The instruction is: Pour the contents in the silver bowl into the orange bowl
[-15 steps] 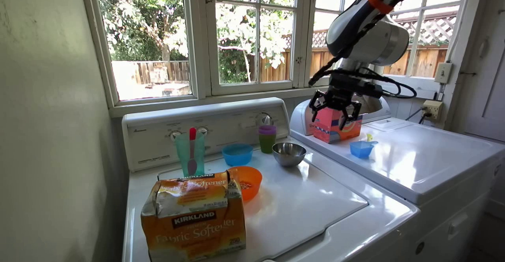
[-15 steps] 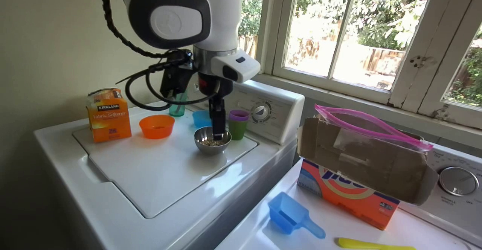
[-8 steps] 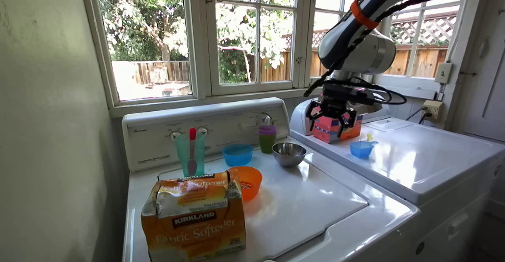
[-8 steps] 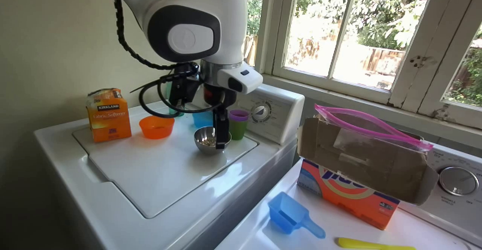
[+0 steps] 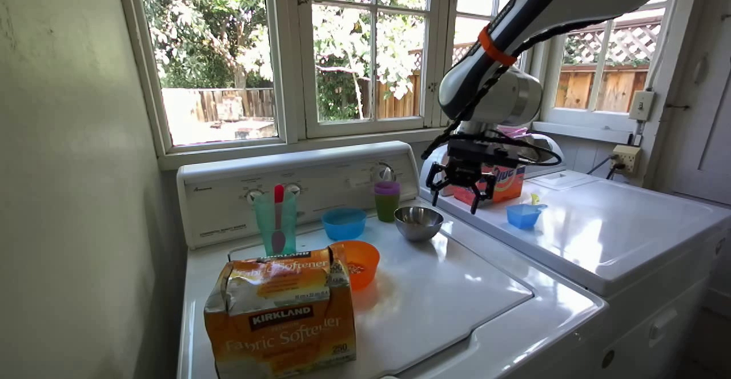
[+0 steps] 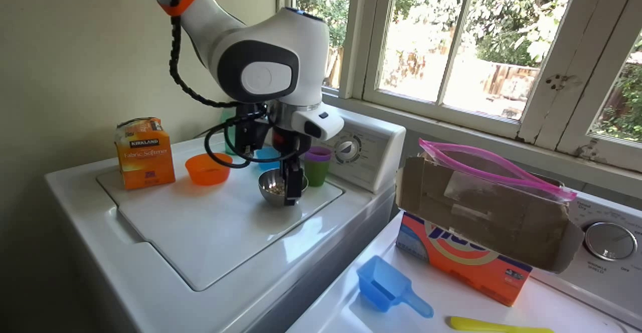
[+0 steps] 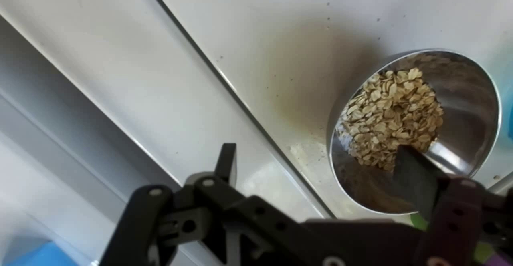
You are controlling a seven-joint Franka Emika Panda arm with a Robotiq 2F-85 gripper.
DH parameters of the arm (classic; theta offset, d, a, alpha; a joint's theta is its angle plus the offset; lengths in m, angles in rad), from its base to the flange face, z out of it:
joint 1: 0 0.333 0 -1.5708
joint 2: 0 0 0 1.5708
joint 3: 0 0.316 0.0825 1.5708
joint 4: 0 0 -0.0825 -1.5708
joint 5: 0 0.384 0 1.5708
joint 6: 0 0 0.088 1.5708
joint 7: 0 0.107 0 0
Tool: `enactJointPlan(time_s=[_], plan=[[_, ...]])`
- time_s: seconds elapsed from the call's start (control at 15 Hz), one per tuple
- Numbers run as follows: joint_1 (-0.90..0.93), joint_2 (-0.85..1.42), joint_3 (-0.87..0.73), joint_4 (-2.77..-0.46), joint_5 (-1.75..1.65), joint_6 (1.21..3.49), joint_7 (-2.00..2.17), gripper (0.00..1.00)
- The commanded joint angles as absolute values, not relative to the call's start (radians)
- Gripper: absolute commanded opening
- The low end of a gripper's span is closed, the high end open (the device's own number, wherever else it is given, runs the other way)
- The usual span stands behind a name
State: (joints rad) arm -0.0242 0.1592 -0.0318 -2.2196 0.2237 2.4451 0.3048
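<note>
Plainly, the gripper point(image 5: 454, 206) has its fingers spread wide and holds nothing. The silver bowl point(image 7: 467, 87) sits upright at the right of the wrist view, oat flakes point(image 7: 394, 113) heaped in it; one finger overlaps its lower part there, though I cannot tell whether they touch. Neighbours crowd it: in an exterior view a green cup point(image 5: 386, 210) topped with purple stands just behind its left edge, and a blue bowl point(image 5: 344, 228) lies further left. The orange bowl point(image 6: 208, 175) rests left of centre in an exterior view, apart from the silver one. A fabric softener box point(image 5: 285, 333) fills the lower left of an exterior view and hides part of the orange bowl; behind that box a teal cup point(image 5: 264, 219) holds a red-topped utensil point(image 5: 278, 192). Right of centre in that view, on the next machine point(image 5: 628, 225), are a detergent box point(image 5: 507, 189) and a blue scoop point(image 5: 522, 217).
</note>
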Motion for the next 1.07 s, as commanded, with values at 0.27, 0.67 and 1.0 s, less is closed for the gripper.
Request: enactJointPlan(time_s=[0.27,0.67,1.0], plan=[[0.036,0.351,-0.035,-2.045,0.157,2.437,0.416,1.0],[0.047,0.383,-0.044,-2.007,0.161,2.426,0.438,1.0],[0.035,0.341,-0.035,-2.057,0.173,2.387,0.39,1.0]])
